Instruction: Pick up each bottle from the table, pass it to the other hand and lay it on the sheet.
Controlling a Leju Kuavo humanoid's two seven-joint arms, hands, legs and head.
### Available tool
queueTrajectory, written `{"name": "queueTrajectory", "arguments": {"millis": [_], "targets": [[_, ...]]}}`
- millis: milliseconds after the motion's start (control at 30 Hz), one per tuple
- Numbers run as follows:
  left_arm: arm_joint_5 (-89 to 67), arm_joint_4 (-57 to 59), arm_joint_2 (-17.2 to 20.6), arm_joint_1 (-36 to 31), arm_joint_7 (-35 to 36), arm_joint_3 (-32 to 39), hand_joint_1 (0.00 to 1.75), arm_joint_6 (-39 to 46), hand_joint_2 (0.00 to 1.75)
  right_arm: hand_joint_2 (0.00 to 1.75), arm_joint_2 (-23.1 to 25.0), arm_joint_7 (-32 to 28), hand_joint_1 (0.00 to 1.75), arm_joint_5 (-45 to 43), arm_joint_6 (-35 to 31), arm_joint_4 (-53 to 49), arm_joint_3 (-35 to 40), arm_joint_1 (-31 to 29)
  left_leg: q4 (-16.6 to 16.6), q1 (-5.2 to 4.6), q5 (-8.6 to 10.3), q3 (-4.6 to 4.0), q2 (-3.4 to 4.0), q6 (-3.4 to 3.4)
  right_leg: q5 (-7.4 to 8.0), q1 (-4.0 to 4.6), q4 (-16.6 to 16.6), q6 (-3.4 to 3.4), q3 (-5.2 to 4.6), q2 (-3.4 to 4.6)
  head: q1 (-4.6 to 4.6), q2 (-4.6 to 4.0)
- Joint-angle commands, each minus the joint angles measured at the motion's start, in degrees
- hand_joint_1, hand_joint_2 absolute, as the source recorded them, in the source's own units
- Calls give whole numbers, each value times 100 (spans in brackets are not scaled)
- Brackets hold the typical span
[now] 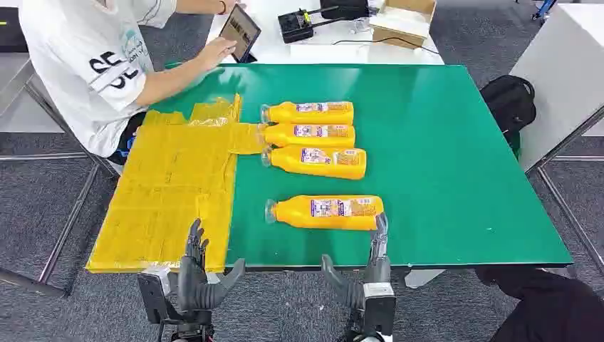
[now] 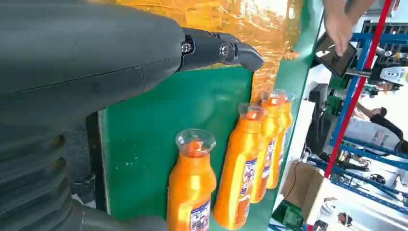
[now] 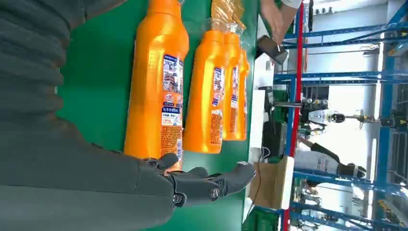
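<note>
Green counter (image 1: 441,157) across centre frame, grey floor around. Yellow sheet (image 1: 171,192) spread over left part. Person (image 1: 92,64) at upper left, reaching to tablet (image 1: 239,31). Four orange bottles lying flat mid-frame: three (image 1: 313,135) side by side, nearest bottle (image 1: 324,211) apart below. Left robot hand (image 1: 199,274) lower left, fingers spread, empty. Right robot hand (image 1: 367,274) lower centre, open, fingertips at nearest bottle's base.

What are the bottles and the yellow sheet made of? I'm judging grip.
Bottles: probably glossy plastic, given the highlights along the smooth orange bodies, clear caps and paper-like labels. Yellow sheet: thin plastic film, apparently; it lies crinkled, shiny and slightly see-through.
</note>
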Motion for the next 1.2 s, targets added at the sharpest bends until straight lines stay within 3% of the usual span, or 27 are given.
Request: {"name": "queueTrajectory", "arguments": {"millis": [33,500,633,767,867,1033,1100,1200], "targets": [[-48,224,49,-67,-16,53,0,38,175,175,-38,-132,0,18,-42,320,7,-162,-10,0,-11,35,12,7,-7,4,-9,-19,31,5,0,0],[-244,148,66,-99,-99,49,0,162,175,175,-130,-74,0,395,-231,352,129,-216,-7,-1,-5,21,7,5,-3,2,-6,-12,18,2,0,0],[-565,119,73,-168,-176,55,0,408,175,175,-260,93,0,1661,-869,234,275,-298,-8,1,-9,30,12,8,-5,6,-10,-17,28,5,0,0],[-620,156,85,-259,-114,49,0,296,175,175,-363,560,0,2918,-1010,-40,173,-519,-5,-1,-5,22,7,7,-3,2,-5,-14,19,1,0,0],[-754,191,93,-296,-168,43,0,333,175,175,-615,1303,0,3920,-958,-152,28,-938,-4,-3,-4,20,10,9,-1,1,-4,-14,17,4,0,0],[-918,217,86,-266,-181,59,0,434,175,175,-836,1941,0,4191,-464,-13,-78,-1386,-5,-3,-1,21,11,10,4,1,-7,-11,19,5,0,0],[-1032,216,30,-263,-190,128,0,433,175,175,-1048,2572,0,4646,-116,375,-84,-1827,-8,-2,1,32,6,15,2,2,-11,-14,32,0,0,0],[-1105,190,-23,-248,-142,210,0,324,175,175,-1181,2946,0,4839,165,708,-173,-2313,-5,-5,4,21,19,13,8,-1,-6,-8,18,14,0,0]]}}
